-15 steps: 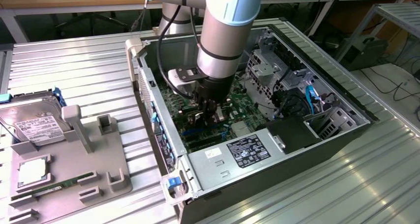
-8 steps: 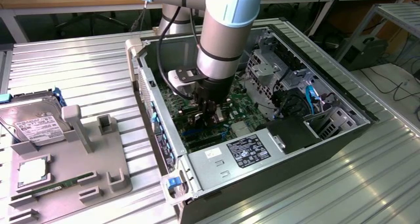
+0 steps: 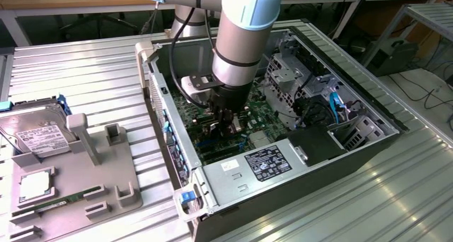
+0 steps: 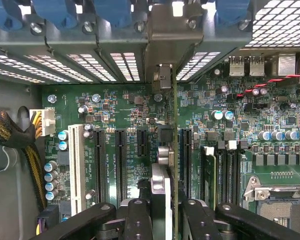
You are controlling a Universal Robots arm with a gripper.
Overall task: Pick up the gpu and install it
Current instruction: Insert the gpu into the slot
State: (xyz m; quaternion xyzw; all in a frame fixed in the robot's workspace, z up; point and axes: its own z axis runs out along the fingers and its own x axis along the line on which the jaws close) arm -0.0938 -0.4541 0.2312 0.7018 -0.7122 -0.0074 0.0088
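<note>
The bench (image 3: 85,67), slatted metal, carried an open PC case (image 3: 368,146) lying on its side, and everything else sat in relation to that case. Off the case on the exterior view's left stood a grey holder (image 3: 85,173) with a hard drive (image 3: 32,136) propped at its far end. The arm (image 3: 241,35) reached straight down into the case, over the motherboard (image 4: 115,107). Inside the case, the power supply (image 3: 262,165) filled the near end, and a drive cage (image 3: 361,133) lay toward the exterior view's right.

The gripper (image 4: 162,212) was deep inside the case, pinching the gpu (image 4: 174,150), which stood on edge between its fingers (image 4: 137,220). In the wrist view the card ran edge-on from the gripper toward the case's rear slot wall, its bracket (image 4: 162,77) meeting that wall, with black expansion slots (image 4: 120,165) beside it. Whether the card was fully seated could not be told.
</note>
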